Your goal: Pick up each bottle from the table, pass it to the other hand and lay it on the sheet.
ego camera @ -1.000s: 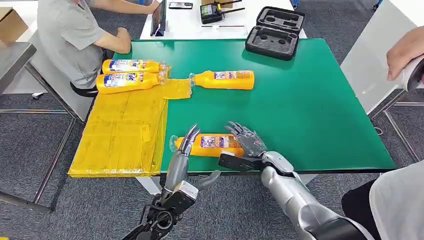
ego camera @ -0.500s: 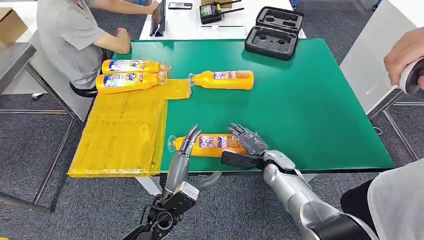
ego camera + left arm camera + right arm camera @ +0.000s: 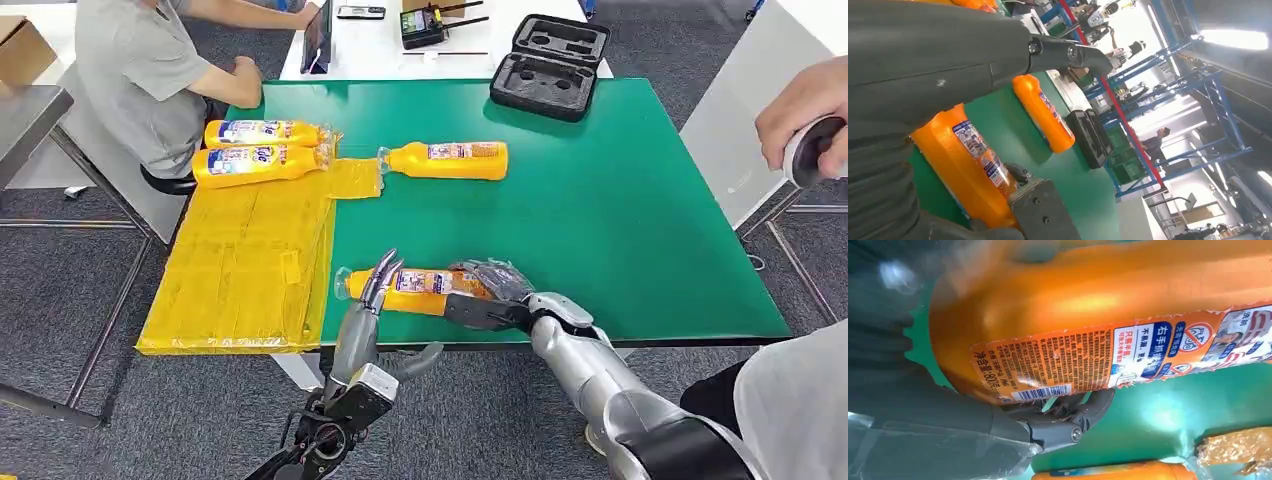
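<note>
Here, my right hand grasps the base end of the near bottle, fingers wrapped over its top and thumb beneath it, as my right wrist view confirms against the label. This bottle lies on its side along the near edge of the green table, its cap pointing toward the yellow sheet. My left hand stands released, fingers straight and apart, their tips just at the bottle's neck end. A second bottle lies farther back on the green surface, cap touching the sheet's corner. Two more bottles lie side by side on the sheet's far end. A black foam case sits open at the table's far edge.
</note>
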